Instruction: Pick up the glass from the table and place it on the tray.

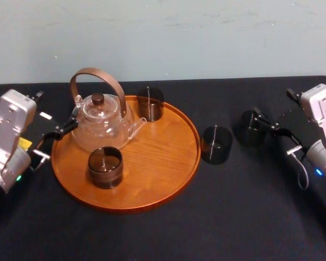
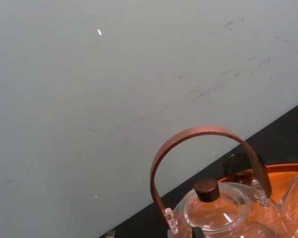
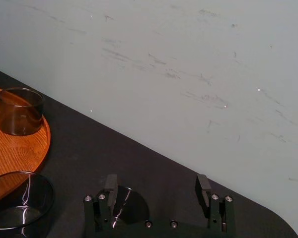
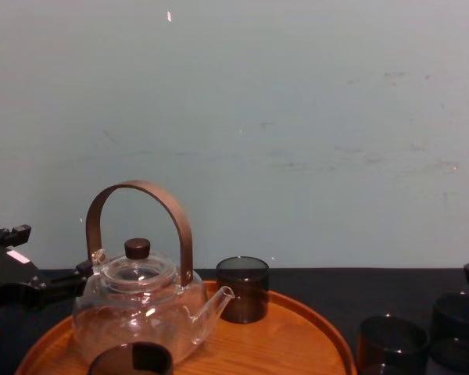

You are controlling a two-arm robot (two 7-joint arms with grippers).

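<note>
Now, your right tool (image 3: 156,191) stands wide open at the rightmost glass (image 1: 251,129), which sits on the surface (image 1: 233,217) well apart from the tray (image 1: 168,179). It looks light, slick and fragile, so pinch its wall gently at mid-height. Your left tool (image 1: 68,128) idles beside the teapot (image 1: 100,122).

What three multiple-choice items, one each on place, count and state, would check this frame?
1. Where does the teapot stand? A on the tray; B on the table; C in the right gripper.
2. How many dark glasses stand on the table? A one; B two; C four.
3. How are the right gripper's fingers? A open; B shut on a glass; C shut on the teapot's handle.
Answers: 1 A, its base sits inside the rim. 2 B, one beside the tray, one at the right gripper. 3 A, a wide gap separates them. The left gripper sits by the teapot.
</note>
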